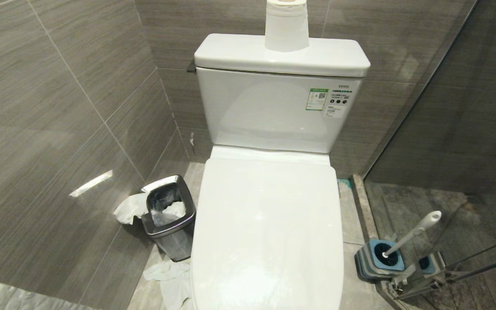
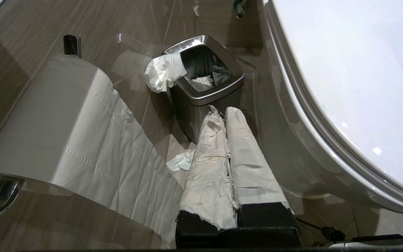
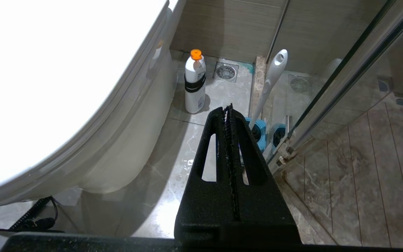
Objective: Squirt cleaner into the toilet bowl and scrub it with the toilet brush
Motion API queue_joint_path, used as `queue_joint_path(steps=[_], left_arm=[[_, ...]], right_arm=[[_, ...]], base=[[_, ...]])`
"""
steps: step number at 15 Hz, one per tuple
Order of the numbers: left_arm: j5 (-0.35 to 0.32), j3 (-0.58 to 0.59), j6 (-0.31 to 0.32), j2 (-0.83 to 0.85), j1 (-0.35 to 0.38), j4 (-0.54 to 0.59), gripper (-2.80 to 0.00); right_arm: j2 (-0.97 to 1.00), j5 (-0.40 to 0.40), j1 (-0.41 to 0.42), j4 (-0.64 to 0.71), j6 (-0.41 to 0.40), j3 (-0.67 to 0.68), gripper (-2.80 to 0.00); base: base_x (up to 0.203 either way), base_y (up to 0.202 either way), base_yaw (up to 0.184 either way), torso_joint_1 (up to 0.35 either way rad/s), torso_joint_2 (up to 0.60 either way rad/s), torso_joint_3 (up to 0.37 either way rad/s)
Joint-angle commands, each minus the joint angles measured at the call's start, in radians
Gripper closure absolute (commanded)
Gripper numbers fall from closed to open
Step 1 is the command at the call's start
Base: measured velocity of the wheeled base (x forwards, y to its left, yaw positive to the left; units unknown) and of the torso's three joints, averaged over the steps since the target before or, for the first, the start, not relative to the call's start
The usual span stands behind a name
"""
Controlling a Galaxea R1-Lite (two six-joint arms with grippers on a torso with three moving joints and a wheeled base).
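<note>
The white toilet's lid is down, so the inside of the toilet bowl is hidden; only its outer wall shows. The toilet brush leans in its blue-and-grey holder on the floor to the right of the toilet, against the glass door. A white cleaner bottle with an orange cap stands on the floor beside the bowl's base. My right gripper hangs shut and empty above the floor, short of the brush. My left gripper, its fingers wrapped in white, is shut and empty near the bin. Neither arm shows in the head view.
A steel waste bin with tissue over its rim stands left of the toilet, with crumpled tissue on the floor by it. A paper roll sits on the tank; another roll hangs on the left wall. A glass shower door bounds the right.
</note>
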State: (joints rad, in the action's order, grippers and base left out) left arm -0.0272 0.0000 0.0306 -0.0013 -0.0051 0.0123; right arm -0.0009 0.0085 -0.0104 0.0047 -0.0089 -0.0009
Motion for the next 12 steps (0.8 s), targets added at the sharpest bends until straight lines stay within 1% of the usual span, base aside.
queue_joint_path(steps=[1,12], left_arm=[[0.0,0.0,0.0,0.001,0.001,0.0,0.0],[0.0,0.0,0.0,0.001,0.001,0.0,0.0]], right_arm=[[0.001,0.001,0.0,0.0,0.0,0.0,0.0],[0.001,0.001,0.0,0.0,0.0,0.001,0.0]], base=[[0.0,0.0,0.0,0.0,0.0,0.0],[0.0,0.0,0.0,0.0,0.0,0.0]])
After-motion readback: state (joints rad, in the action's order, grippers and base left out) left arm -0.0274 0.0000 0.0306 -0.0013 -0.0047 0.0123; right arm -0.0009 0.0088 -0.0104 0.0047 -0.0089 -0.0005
